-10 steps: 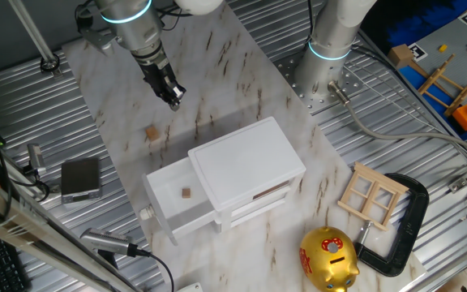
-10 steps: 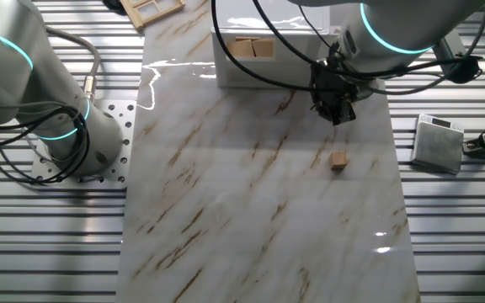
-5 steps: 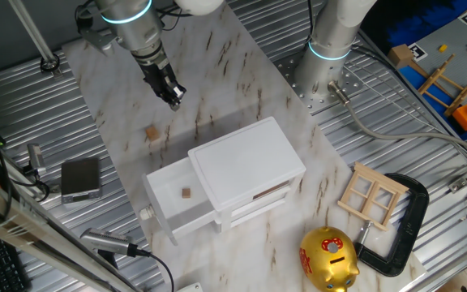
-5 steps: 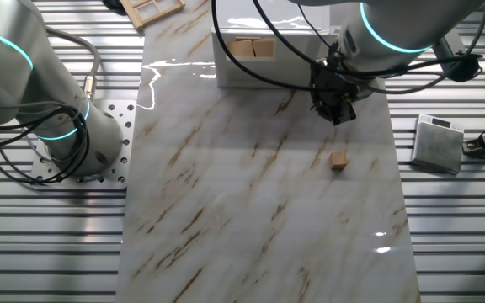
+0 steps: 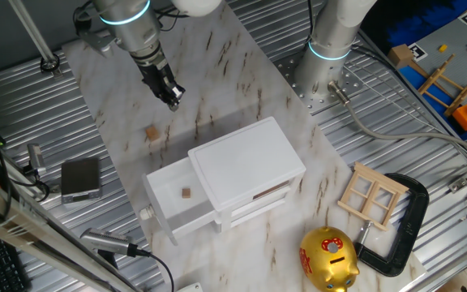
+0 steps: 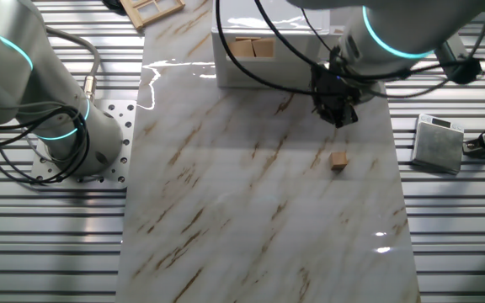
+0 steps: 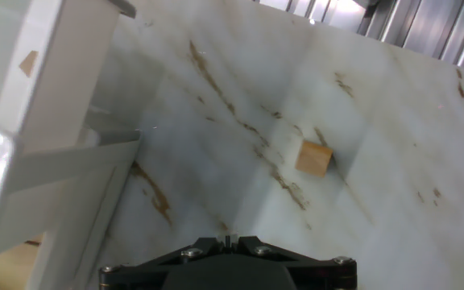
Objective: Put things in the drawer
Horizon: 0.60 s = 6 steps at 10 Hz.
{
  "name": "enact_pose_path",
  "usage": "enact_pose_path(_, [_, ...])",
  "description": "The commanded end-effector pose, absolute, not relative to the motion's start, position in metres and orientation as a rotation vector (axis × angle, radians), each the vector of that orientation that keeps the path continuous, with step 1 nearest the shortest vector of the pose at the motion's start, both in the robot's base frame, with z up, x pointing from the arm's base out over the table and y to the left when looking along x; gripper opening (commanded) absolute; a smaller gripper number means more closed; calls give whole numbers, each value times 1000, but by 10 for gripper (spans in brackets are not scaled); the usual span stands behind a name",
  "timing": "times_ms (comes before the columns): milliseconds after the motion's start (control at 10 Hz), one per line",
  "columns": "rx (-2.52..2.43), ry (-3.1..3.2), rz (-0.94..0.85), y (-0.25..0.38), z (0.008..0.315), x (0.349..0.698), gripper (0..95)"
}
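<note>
One wooden cube already lies in the open drawer; another cube waits on the marble just beyond the gripper, whose finger spread I cannot tell

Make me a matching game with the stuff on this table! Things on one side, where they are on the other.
Things:
1. wooden cube
2. other wooden cube
3. piggy bank
4. end effector

Places:
A. up above the marble top, beside the cabinet
B. inside the open drawer
C. next to the black clamp
D. lying loose on the marble top

Pairs: 1-B, 2-D, 3-C, 4-A
</note>
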State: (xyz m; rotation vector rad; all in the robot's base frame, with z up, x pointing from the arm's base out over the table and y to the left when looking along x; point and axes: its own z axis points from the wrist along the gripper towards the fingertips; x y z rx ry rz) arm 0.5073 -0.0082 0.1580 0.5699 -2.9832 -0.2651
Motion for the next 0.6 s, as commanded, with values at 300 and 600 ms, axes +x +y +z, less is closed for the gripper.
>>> enact_pose_path(300, [629,-2968,-270,-36,155,539,0])
enact_pose_path(600, [671,-2962,-271,-63,152,565,0])
